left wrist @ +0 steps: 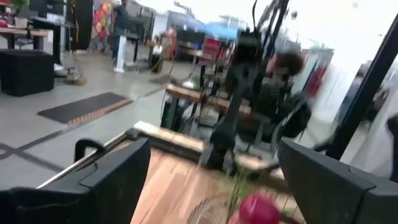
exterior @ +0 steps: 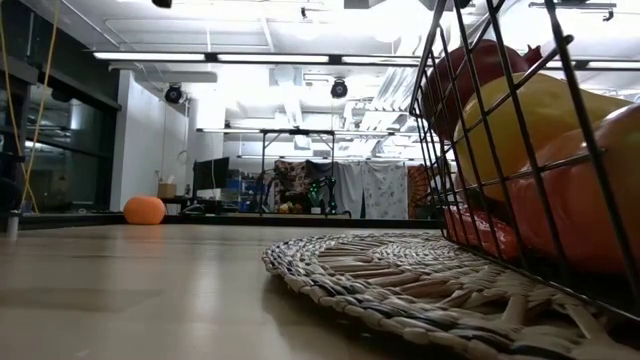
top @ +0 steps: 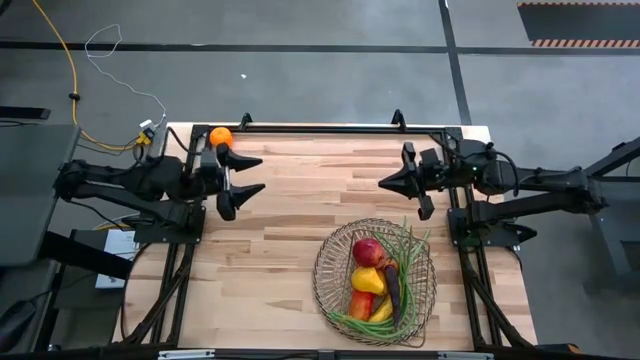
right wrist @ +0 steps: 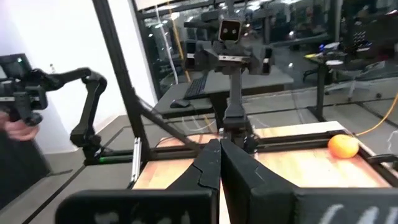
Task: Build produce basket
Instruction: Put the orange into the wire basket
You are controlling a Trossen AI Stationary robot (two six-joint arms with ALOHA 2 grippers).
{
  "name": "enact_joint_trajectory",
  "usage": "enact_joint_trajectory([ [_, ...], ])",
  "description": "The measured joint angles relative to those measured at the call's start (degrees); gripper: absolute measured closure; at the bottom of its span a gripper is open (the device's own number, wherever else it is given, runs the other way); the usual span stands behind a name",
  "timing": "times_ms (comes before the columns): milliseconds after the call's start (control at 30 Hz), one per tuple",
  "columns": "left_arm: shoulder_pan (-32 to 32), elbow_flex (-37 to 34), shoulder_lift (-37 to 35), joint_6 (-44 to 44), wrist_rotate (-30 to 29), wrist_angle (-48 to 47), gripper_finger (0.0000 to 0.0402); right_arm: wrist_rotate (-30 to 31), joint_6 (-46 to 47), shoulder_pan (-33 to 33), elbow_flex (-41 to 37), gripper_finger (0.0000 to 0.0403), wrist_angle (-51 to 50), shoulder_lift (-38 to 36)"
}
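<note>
The wire basket (top: 328, 262) stands on the table's near right part. It holds a dark red pomegranate (top: 368, 250), a yellow pear (top: 367, 280), a red-yellow mango (top: 359, 304), a banana (top: 383, 311), a purple eggplant (top: 394, 285) and long green beans (top: 412, 245). One orange (top: 220, 135) lies on the table at the far left corner, behind my left arm; it also shows in the low view (exterior: 144, 210) and the right wrist view (right wrist: 343, 146). My left gripper (top: 263, 174) is open and empty above the table's far left part. My right gripper (top: 381, 184) is shut and empty, above the table beyond the basket.
In the low view the basket (exterior: 500, 120) rests on a round woven mat (exterior: 380, 265). Bare wood lies between the two grippers and left of the basket. The arm mounts stand at the table's left and right edges.
</note>
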Motion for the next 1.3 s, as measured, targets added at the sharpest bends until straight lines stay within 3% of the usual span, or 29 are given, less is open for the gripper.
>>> enact_joint_trajectory([
  [267, -0.02, 0.0, 1.06, -1.14, -2.36, -2.89, 0.0062, -1.81, -0.94, 0.0, 0.0, 0.0403, 0.12, 1.32],
  [400, 0.08, 0.05, 2.59, -6.83, -13.32, -3.76, 0.0062, -1.96, -1.03, 0.0, 0.0, 0.0403, 0.35, 1.33],
  [500, 2.89, 2.62, 4.56, -12.01, -24.07, -12.76, 0.0062, -1.96, -1.07, 0.0, 0.0, 0.0403, 0.01, 1.39],
  [567, 7.75, 5.55, 6.47, -17.74, -27.55, -20.54, 0.0062, -1.96, -1.07, 0.0, 0.0, 0.0403, -0.01, 1.39],
  [633, 15.23, 8.3, 8.32, -23.64, -24.89, -29.32, 0.0062, -1.96, -1.07, 0.0, 0.0, 0.0403, -0.05, 1.44],
  [767, 32.76, 9.41, 12.81, -27.54, -13.8, -46.38, 0.0062, -1.19, -1.51, 0.0, 0.0, 0.0403, -0.07, 1.44],
  [867, 42.82, 7.18, 16.37, -29.16, -11.44, -51.94, 0.0062, 0.03, -2.13, 0.0, 0.0, 0.0403, -0.14, 1.44],
  [1033, 51.35, 0.15, 19.82, -35.41, -11.51, -47.95, 0.0062, 1.28, -2.12, 0.0, 0.0, 0.0403, -0.16, 1.44],
  [1300, 55.91, -7.54, 25.97, -42.64, -16.53, -30.57, 0.0062, 1.3, -1.95, 0.0, 0.0, 0.0403, -0.14, 1.44],
])
